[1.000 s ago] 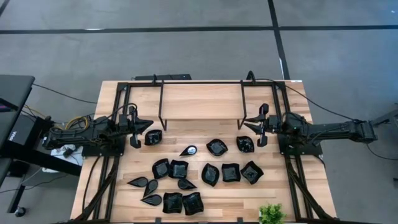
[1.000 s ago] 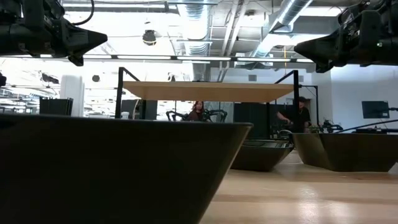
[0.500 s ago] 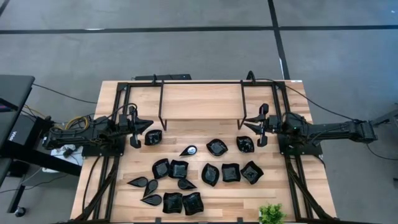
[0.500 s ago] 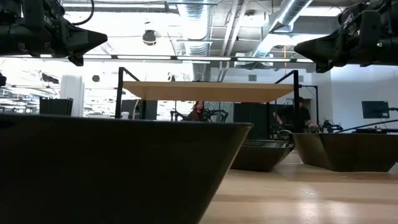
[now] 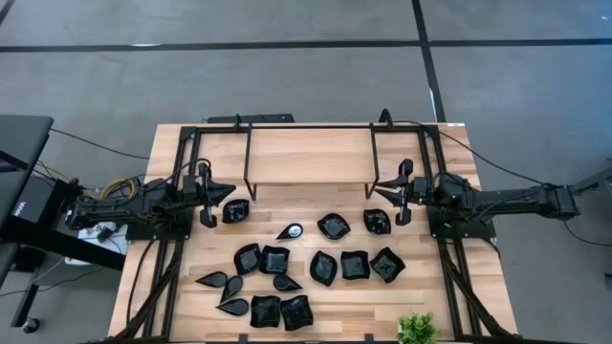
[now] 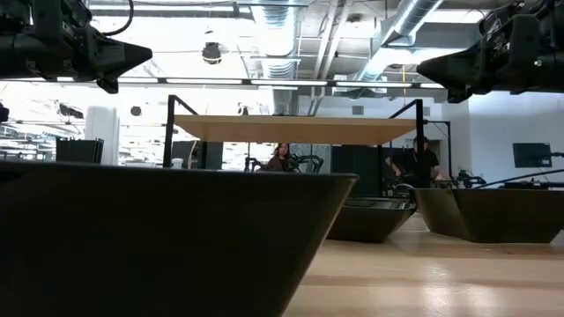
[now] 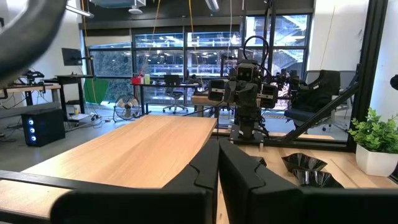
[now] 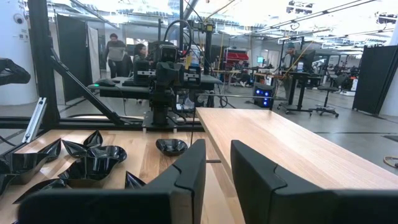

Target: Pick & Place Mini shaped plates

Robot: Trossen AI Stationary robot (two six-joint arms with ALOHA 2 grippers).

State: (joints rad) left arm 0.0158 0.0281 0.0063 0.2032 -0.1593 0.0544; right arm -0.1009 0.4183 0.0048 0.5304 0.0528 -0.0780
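Both arms parked at the far end of the tabletop [image 5: 316,158], above the surface, holding nothing. Left gripper [image 5: 222,192]: fingers pressed together, no gap in its wrist view. Right gripper [image 5: 375,193]: fingers slightly apart, narrow gap.

Mini shaped plates [image 5: 287,263]: scattered over the middle and near tabletop, none lifted. One wavy plate [image 5: 235,211] sits just beside the left gripper, another wavy plate [image 5: 377,222] just beside the right. Teardrop plates [image 5: 222,283] cluster near-left. Green plant [image 5: 418,329] at the near-right corner.

Handling, my read: glossy, rigid, light, shallow. Probably slippery and could chip if dropped. Best bet is pinching one raised rim wall, one finger inside, one outside; on teardrops take the wide end.

Versus the earlier frames: arms and plates unchanged, nothing started. Only a person [image 6: 421,164] in the room behind has shifted.
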